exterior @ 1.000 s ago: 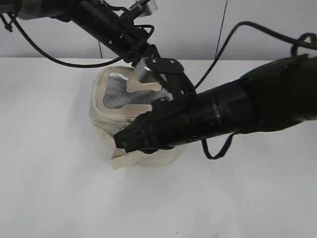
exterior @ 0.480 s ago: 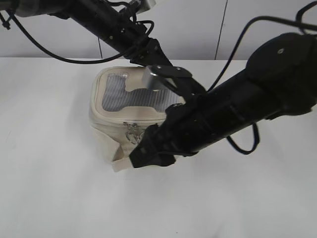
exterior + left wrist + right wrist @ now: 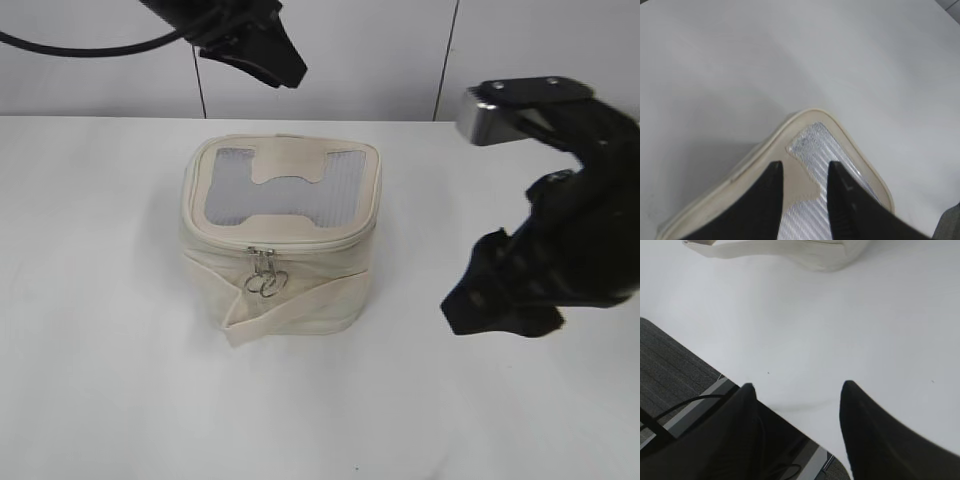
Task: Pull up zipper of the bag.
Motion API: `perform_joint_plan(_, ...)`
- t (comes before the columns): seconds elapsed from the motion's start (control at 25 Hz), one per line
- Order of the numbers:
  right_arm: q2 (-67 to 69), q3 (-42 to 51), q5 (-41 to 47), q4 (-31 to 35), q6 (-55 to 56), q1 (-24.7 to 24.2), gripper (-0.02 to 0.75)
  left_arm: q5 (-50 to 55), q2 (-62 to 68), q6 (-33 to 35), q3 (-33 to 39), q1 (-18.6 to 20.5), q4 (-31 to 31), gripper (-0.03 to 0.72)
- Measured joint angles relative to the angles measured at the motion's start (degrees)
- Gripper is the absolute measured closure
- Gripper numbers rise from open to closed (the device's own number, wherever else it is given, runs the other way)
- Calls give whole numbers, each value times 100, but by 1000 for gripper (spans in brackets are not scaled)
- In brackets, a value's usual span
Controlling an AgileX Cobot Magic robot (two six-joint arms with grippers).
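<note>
The cream bag [image 3: 300, 275] stands upright mid-table, with its grey ribbed H-panel lid [image 3: 285, 190] lying flat. The zipper [image 3: 310, 247] runs round the lid edge. Its two silver ring pulls [image 3: 265, 283] hang together at the front, above the flat strap [image 3: 300, 305]. My left gripper [image 3: 272, 62] is open and empty, raised above and behind the bag. In the left wrist view the left gripper [image 3: 805, 167] is over a corner of the lid [image 3: 812, 145]. My right gripper [image 3: 495, 305] is open and empty, well right of the bag. In the right wrist view the right gripper [image 3: 799, 387] is over the table's front edge.
The white table [image 3: 110, 380] lies around the bag. The right wrist view shows the bag's base [image 3: 805, 252] at the top and grey floor with cables [image 3: 670, 390] past the table edge. A wall [image 3: 380, 50] stands behind the table.
Both arms have drawn away from the bag: the left one up and back, the right one out to the right. The bag's lid and front, once covered, now show fully.
</note>
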Motion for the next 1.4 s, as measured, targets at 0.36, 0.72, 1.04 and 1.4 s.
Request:
perform_joint_plan(0.36,-2324,416,1704,-703,331,0,314,-1061,-4267,-903,3717,-6,963,472)
perform_joint_plan(0.72,-5379,1634,2440,-1417,336,0,314,-364,-9284,-2489,6021,-16,2617,478)
perform_joint_plan(1.04,-7238,1885,2253,-1527,336,0,323,413,-11167,-2666,6875,-16,3187,481)
perform_joint_plan(1.4,-7503,2091,1768,-1570,336,0,368,31,-11165,-2703,7109,-16,3211,481)
